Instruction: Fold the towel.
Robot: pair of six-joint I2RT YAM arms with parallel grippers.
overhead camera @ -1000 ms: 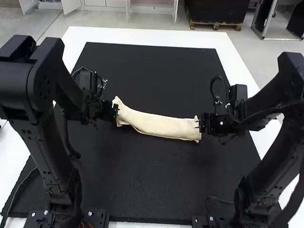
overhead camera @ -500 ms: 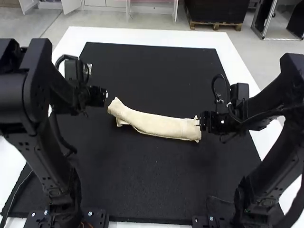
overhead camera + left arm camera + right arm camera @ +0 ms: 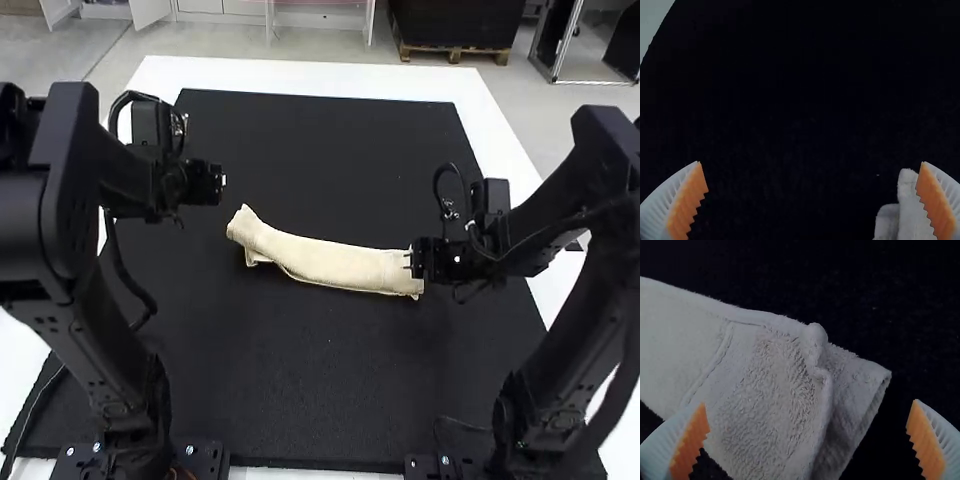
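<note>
Cream towel point(image 3: 325, 263), underside hidden.

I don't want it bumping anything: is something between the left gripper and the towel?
Nothing visible stands in the way: the left gripper is apart from the towel's left end, with black mat seen between them.

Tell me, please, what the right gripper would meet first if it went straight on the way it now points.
The right gripper would most likely meet the nearer end of the folded towel, which shows between its open fingers; how much depth separates them is unclear.
</note>
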